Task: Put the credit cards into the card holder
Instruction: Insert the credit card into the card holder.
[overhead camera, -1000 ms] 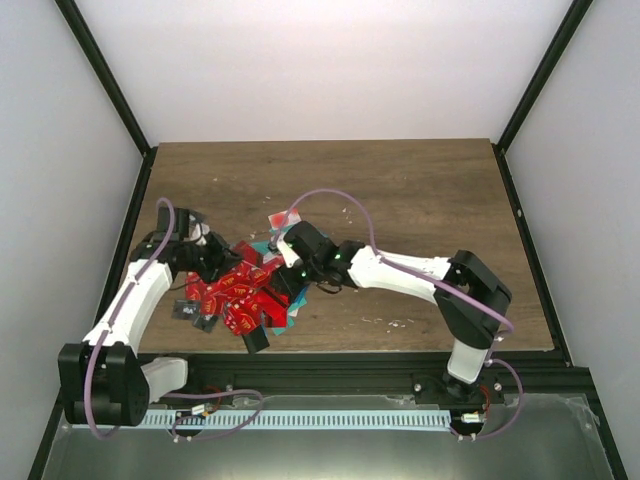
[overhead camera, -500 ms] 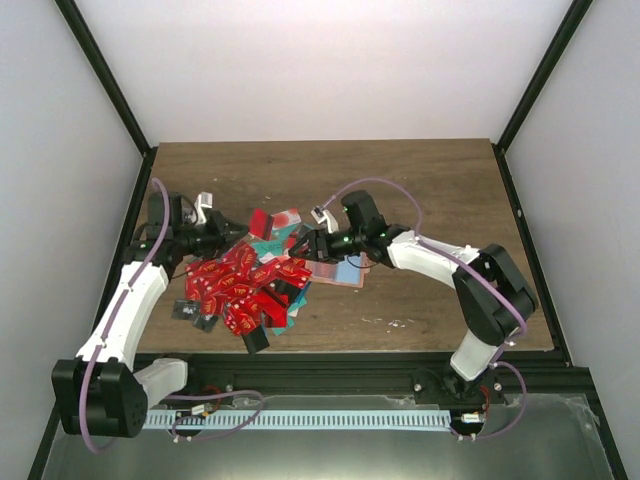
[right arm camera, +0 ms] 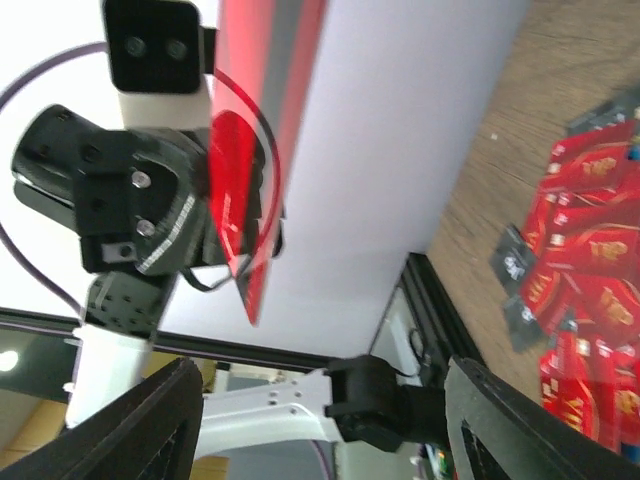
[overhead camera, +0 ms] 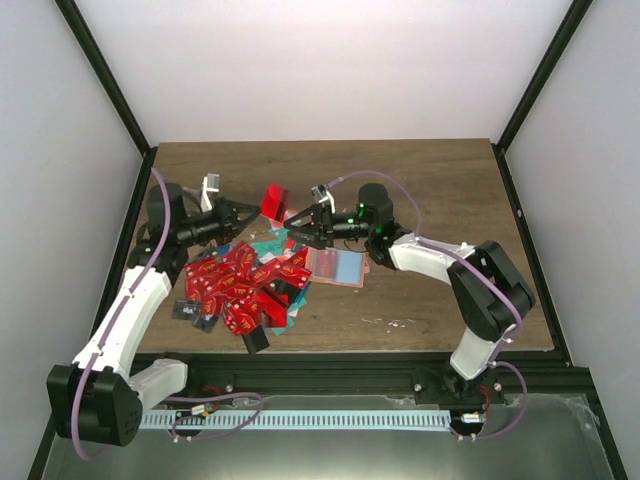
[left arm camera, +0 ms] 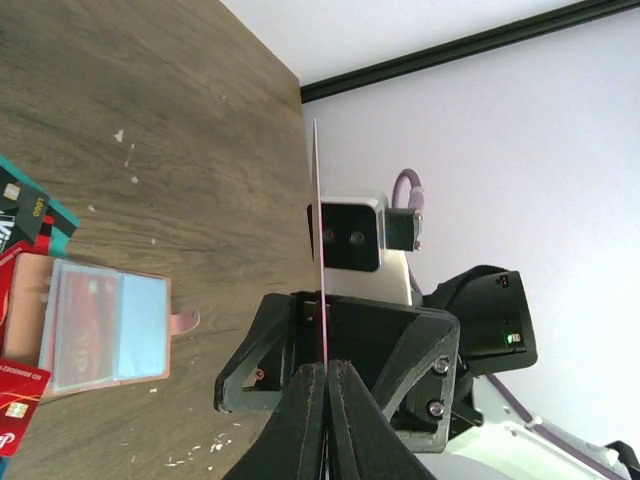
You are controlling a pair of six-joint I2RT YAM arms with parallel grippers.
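Pulled red card (overhead camera: pixel 272 203) up off the pile (overhead camera: pixel 240 290) with left gripper (overhead camera: pixel 250 211) clamped on it; opened right gripper (overhead camera: pixel 297 226) wide, likely to take it next.

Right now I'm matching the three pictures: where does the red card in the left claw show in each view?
Top external: red card above the card pile, at the tip of the left claw.
Left wrist: edge-on, a thin upright line at centre.
Right wrist: large, upper centre.
Shared landmark: the left claw pinching it.
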